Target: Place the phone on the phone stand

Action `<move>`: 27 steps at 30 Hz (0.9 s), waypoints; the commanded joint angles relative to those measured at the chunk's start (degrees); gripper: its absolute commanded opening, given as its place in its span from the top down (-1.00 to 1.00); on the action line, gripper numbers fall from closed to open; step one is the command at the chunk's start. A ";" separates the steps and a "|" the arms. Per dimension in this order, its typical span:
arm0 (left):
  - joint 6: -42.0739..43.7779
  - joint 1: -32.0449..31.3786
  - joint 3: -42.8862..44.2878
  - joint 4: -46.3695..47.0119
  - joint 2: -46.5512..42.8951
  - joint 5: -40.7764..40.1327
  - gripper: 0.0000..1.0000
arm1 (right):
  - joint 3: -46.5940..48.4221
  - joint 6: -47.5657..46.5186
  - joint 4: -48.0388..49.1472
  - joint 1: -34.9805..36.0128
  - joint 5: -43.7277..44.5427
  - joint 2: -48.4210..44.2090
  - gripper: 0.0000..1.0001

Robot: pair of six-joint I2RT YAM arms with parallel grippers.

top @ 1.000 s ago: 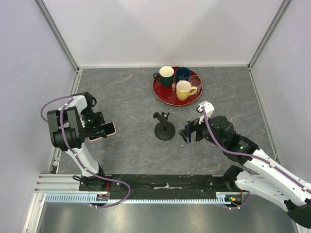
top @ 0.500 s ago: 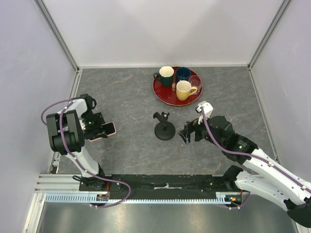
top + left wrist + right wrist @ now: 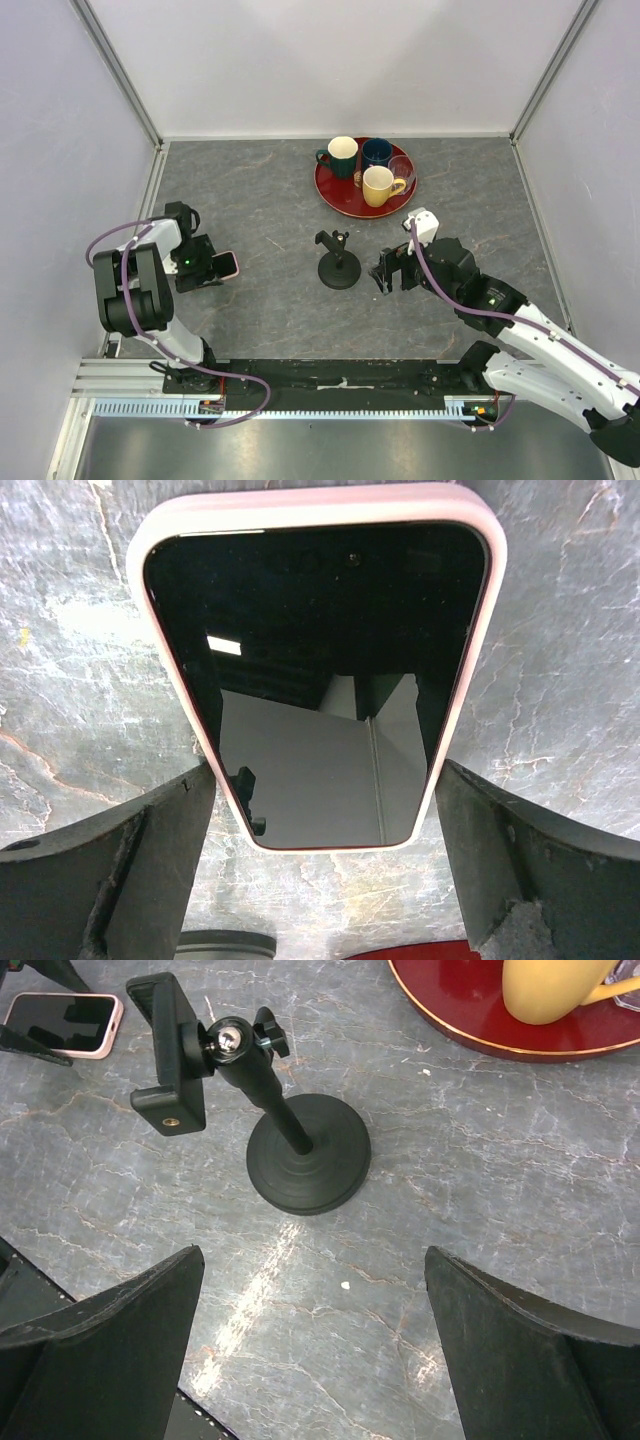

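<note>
The phone [image 3: 228,265], black screen in a pale pink case, is at the table's left. It fills the left wrist view [image 3: 320,680], screen up. My left gripper [image 3: 212,268] [image 3: 325,780] is open around the phone's near end, one finger beside each long edge. The black phone stand [image 3: 338,262] stands mid-table on its round base, cradle tilted to the left, and is empty. In the right wrist view the stand [image 3: 290,1140] is just ahead and the phone [image 3: 62,1023] at far left. My right gripper [image 3: 385,272] [image 3: 312,1260] is open and empty, just right of the stand.
A red tray [image 3: 335,200] at the back holds a green mug [image 3: 340,155], a blue mug [image 3: 377,152], a yellow mug [image 3: 380,185] and a clear glass [image 3: 402,168]. White walls enclose the grey marbled table.
My left arm has turned its gripper a little, so less of the phone shows past the gripper. The right gripper has barely shifted.
</note>
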 commanded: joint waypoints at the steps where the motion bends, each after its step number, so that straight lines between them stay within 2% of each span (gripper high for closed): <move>1: -2.61 -0.15 -5.90 3.90 1.42 -7.07 -0.93 | 1.06 0.23 -0.47 0.07 2.46 -1.11 -0.96; 3: -2.61 -0.15 -5.99 4.08 1.85 -7.42 -0.90 | 1.67 0.32 -0.82 0.16 2.73 -1.11 -0.96; 9: -3.05 -0.06 -5.99 3.81 2.56 -7.60 -0.42 | 3.60 0.93 -3.28 0.07 3.34 -1.29 -0.96; 10: -2.96 0.02 -5.73 3.64 2.56 -7.43 -0.18 | 3.87 1.02 -3.81 0.07 3.43 -1.38 -0.96; 12: -2.26 0.29 -5.12 2.94 3.34 -6.90 0.09 | 4.48 1.37 -4.86 0.07 3.87 -1.90 -0.96; 15: -0.42 0.29 -3.45 1.53 4.66 -6.28 0.95 | 4.75 1.64 -6.09 0.07 4.83 -2.78 -0.96; 20: 3.01 0.03 -1.69 0.56 3.70 -5.75 0.95 | 4.75 2.86 -7.85 0.07 6.59 -3.40 -0.96; 27: 8.10 -0.33 2.79 -3.57 -2.89 -6.72 0.95 | 4.58 5.06 -7.07 0.07 7.21 -2.34 -0.96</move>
